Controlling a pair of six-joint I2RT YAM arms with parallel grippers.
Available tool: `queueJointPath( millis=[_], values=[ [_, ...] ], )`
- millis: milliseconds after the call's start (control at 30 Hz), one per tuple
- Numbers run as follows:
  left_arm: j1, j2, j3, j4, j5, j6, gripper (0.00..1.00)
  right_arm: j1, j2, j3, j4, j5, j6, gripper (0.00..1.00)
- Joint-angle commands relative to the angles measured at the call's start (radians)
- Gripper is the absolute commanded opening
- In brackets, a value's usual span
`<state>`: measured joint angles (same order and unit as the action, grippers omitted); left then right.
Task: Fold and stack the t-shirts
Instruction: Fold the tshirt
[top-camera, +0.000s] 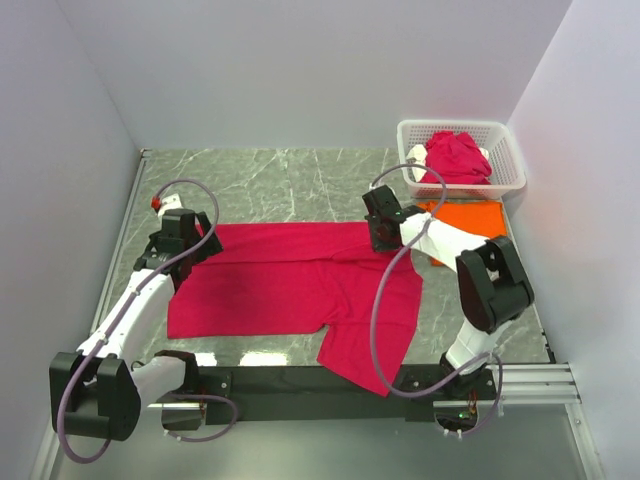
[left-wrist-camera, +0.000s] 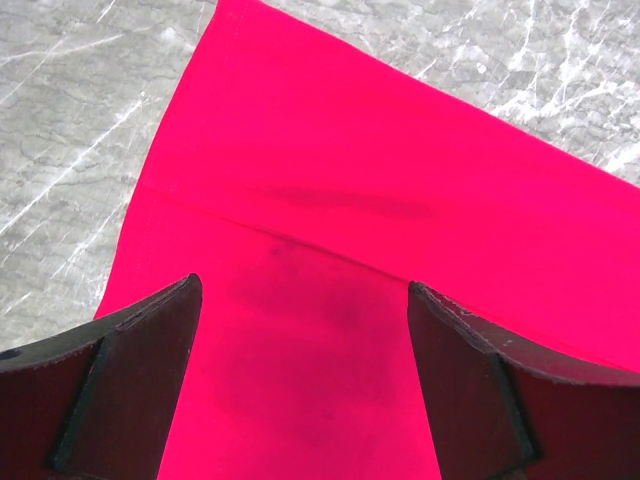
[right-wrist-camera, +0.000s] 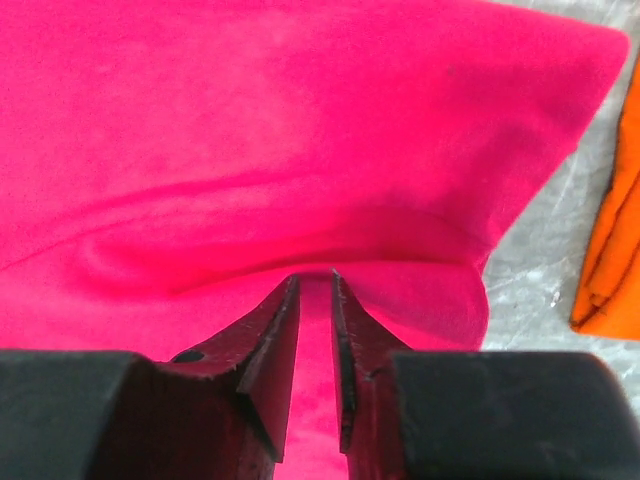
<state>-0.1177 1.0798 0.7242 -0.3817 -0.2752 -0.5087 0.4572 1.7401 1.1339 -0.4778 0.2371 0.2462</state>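
A crimson t-shirt lies spread across the middle of the grey marble desk. Most of it is flat, with a long fold line running side to side, and its 5 o'clock corner reaches past the desk's near edge onto the black rail there. The left pincer sits at the shirt's 10 o'clock corner. In the left wrist view its fingers stand wide apart above the cloth with nothing between them, and a seam crosses the fabric just beyond them at 12 o'clock. The right pincer is at the shirt's 1 o'clock edge. In the right wrist view its two fingers are drawn almost together on a thin ridge of the crimson cloth, and wrinkles spread out from their tips. An orange t-shirt lies flat on the desk at 3 o'clock from that pincer, apart from the crimson one, and its folded edge shows at the right border of the right wrist view. At 1 o'clock in the top view, in the far right corner, a white lattice basket holds a bundled crimson shirt.
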Motion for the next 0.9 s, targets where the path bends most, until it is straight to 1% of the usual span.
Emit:
queueJointPath(
  millis=[0,33,100,233,400,567,733,867],
  values=[
    [-0.003,0.006,0.023,0.02,0.002,0.018,0.89,0.037,-0.123,-0.036,0.054,-0.022,-0.05,0.27],
    [-0.003,0.006,0.023,0.02,0.005,0.016,0.89,0.064,-0.14,-0.045,0.06,-0.028,-0.064,0.31],
    [-0.003,0.008,0.023,0.02,0.002,0.015,0.89,0.093,-0.18,-0.071,0.067,-0.05,-0.077,0.33],
    [-0.003,0.008,0.023,0.017,-0.004,0.015,0.89,0.167,-0.188,-0.086,0.054,-0.044,-0.085,0.39],
    [-0.003,0.012,0.023,0.017,-0.005,0.016,0.89,0.212,-0.114,-0.071,0.016,-0.05,-0.071,0.4],
    [-0.003,0.014,0.023,0.018,-0.005,0.018,0.89,0.213,-0.057,-0.063,0.027,0.007,-0.055,0.4],
    [-0.003,0.014,0.023,0.018,-0.01,0.018,0.89,0.213,-0.004,-0.03,0.044,0.022,-0.059,0.4],
    [-0.003,0.014,0.023,0.017,-0.01,0.018,0.89,0.213,0.016,-0.02,0.056,0.063,-0.055,0.4]
  ],
)
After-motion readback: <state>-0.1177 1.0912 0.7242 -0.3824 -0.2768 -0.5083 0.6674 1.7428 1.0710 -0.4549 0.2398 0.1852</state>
